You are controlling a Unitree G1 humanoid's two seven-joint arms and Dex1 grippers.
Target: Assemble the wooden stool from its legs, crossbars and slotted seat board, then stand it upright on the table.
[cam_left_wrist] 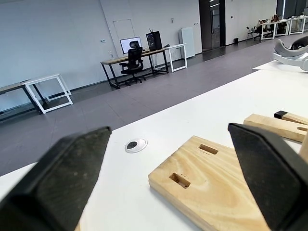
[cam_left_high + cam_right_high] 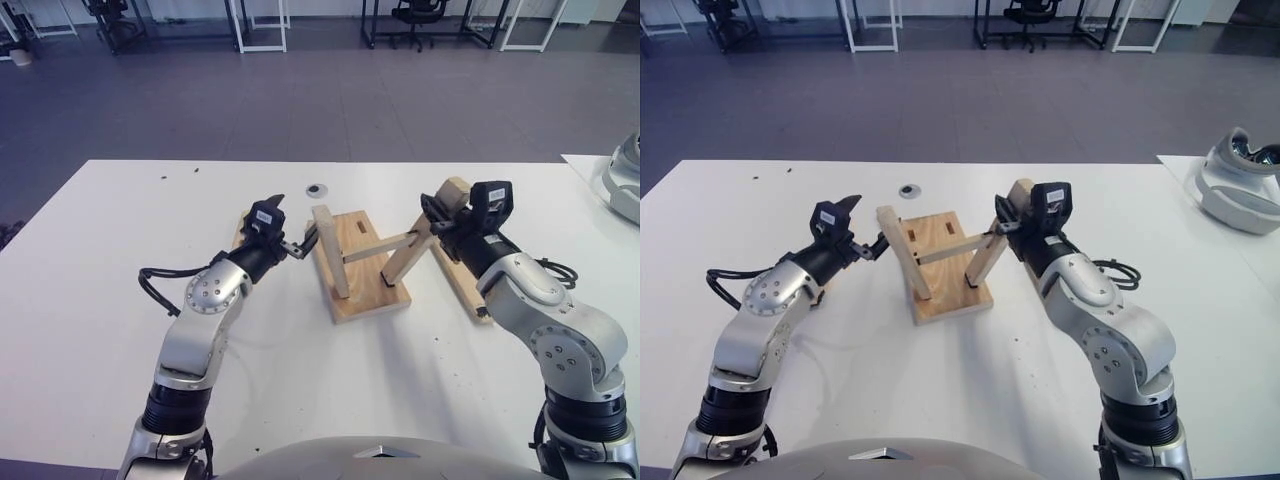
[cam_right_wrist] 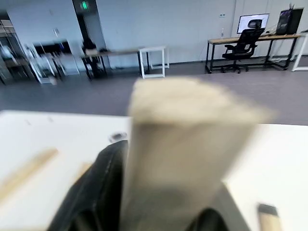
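The slotted seat board [image 2: 368, 283] lies flat on the white table. One leg [image 2: 330, 250] stands upright at its left edge. A crossbar [image 2: 380, 247] runs from that leg to a second leg [image 2: 412, 250], which leans tilted over the board's right side. My right gripper [image 2: 437, 212] is shut on the upper end of the tilted leg [image 3: 187, 144]. My left gripper [image 2: 290, 226] is open just left of the upright leg, with nothing between its fingers [image 1: 62, 178]. In the left wrist view the board's slots [image 1: 180, 180] show.
Another wooden part [image 2: 462, 280] lies on the table under my right forearm, and one more [image 2: 240, 236] beside my left gripper. A round grommet [image 2: 318, 189] sits behind the board. A white headset [image 2: 1240, 190] rests at the far right.
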